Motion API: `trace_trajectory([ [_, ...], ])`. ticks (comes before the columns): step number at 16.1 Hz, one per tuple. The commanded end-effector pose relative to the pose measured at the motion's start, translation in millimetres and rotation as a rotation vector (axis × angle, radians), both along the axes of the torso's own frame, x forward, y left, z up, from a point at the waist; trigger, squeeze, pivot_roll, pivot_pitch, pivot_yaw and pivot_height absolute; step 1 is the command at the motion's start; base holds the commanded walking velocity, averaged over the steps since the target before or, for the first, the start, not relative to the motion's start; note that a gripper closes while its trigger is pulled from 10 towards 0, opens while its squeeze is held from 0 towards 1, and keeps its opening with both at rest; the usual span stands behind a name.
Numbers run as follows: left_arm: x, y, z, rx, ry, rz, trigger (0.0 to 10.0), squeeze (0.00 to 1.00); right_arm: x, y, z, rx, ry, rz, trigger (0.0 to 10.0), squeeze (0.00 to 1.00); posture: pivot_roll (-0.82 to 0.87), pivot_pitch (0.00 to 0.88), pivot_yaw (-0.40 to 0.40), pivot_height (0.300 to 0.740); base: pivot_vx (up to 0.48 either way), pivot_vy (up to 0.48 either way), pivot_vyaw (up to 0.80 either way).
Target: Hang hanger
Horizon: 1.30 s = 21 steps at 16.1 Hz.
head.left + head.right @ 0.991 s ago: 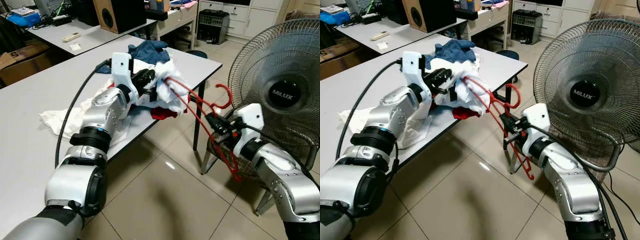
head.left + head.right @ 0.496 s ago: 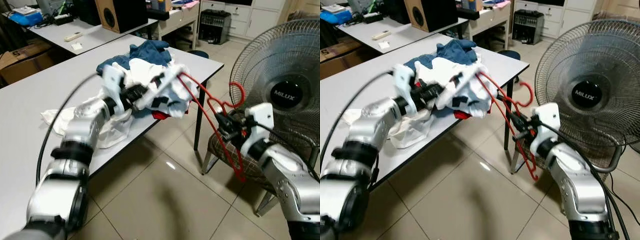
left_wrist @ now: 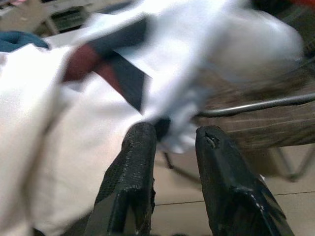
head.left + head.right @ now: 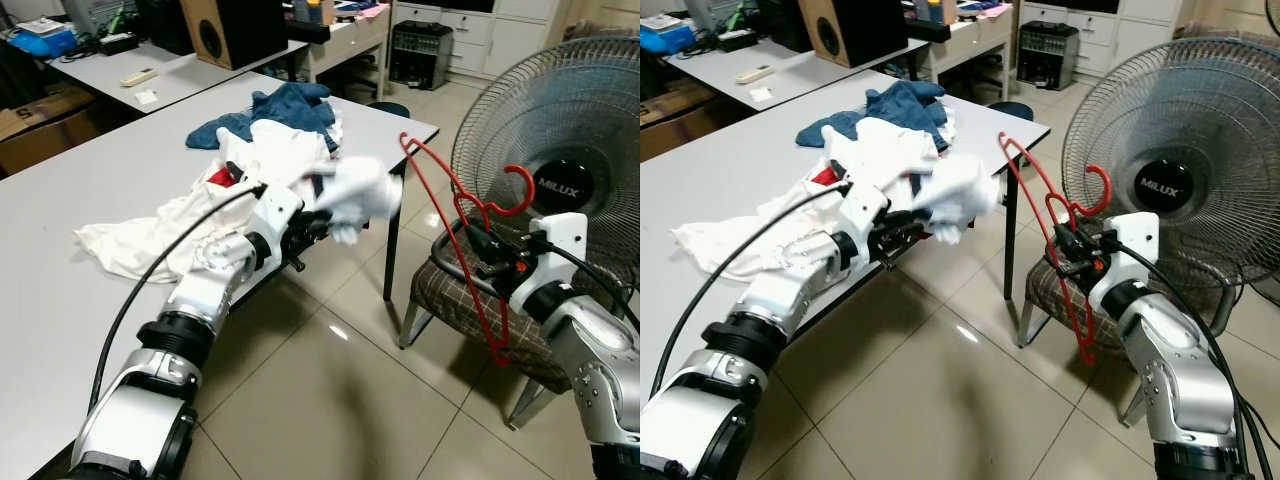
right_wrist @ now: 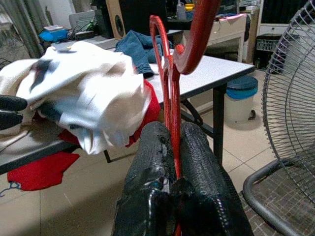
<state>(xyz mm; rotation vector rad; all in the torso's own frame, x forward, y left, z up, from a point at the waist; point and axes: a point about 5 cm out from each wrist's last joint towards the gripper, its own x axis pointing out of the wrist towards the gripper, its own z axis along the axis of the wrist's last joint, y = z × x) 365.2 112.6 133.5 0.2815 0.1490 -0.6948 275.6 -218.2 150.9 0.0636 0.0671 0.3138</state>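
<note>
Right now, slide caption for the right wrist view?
Right claw clamps red hanger; white garment bunched at table edge.

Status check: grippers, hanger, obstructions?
Right gripper clamped on red plastic hanger, upright. Left gripper at table edge, white garment by its fingertips, grip unclear. Standing fan close behind hanger.

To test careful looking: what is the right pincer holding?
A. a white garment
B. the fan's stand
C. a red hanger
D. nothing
C: the right pincer is closed on the red hanger, while the white garment hangs at the left pincer.
</note>
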Motion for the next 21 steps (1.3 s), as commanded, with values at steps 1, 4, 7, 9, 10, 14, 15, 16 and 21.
trace_trajectory([
  [1,3.4,1.9,2,0.042,-0.035,0.031,10.0,0.00,-1.8,1.8,5,0.015,-0.027,0.004,10.0,0.00,-0.14,0.000,0.113,0.740,0.000,0.000,0.00],
  [4,11.1,-0.1,-1,0.146,-0.137,0.142,10.0,0.00,-5.9,3.3,7,0.022,-0.032,0.010,10.0,0.00,-0.16,0.000,0.123,0.740,0.000,0.000,0.00],
  [7,13.1,-2.6,1,0.129,-0.157,0.155,10.0,0.00,-11.8,7.0,6,0.030,-0.031,0.019,10.0,0.00,-0.16,0.000,0.125,0.740,0.000,0.000,0.00],
  [9,18.0,-1.7,16,0.019,-0.200,0.171,4.0,0.00,-20.5,10.6,3,0.032,-0.017,0.029,10.0,0.00,-0.16,0.000,0.123,0.740,0.000,0.000,0.00],
  [10,20.7,0.2,20,-0.042,-0.193,0.198,0.0,0.00,-22.8,11.1,1,0.035,-0.011,0.029,10.0,0.00,-0.16,0.000,0.123,0.740,0.000,0.000,0.00],
  [14,36.1,12.8,43,-0.378,-0.086,0.353,0.0,0.00,-31.9,16.5,-6,0.050,0.013,0.018,10.0,0.00,-0.16,0.000,0.123,0.740,0.000,0.000,0.00],
  [15,37.6,13.2,46,-0.379,-0.087,0.357,0.0,0.00,-32.9,17.4,-7,0.048,0.018,0.018,10.0,0.00,-0.16,0.000,0.131,0.740,0.000,0.000,0.00],
  [16,38.8,12.8,48,-0.355,-0.093,0.347,0.0,0.00,-34.6,18.7,-9,0.041,0.025,0.018,10.0,0.00,-0.16,0.000,0.131,0.740,0.000,0.000,0.00],
  [21,33.3,29.9,49,-0.367,-0.114,0.268,10.0,0.00,-50.0,21.9,-5,-0.026,0.021,-0.017,10.0,0.00,-0.16,0.000,0.134,0.740,0.000,0.000,0.00],
])
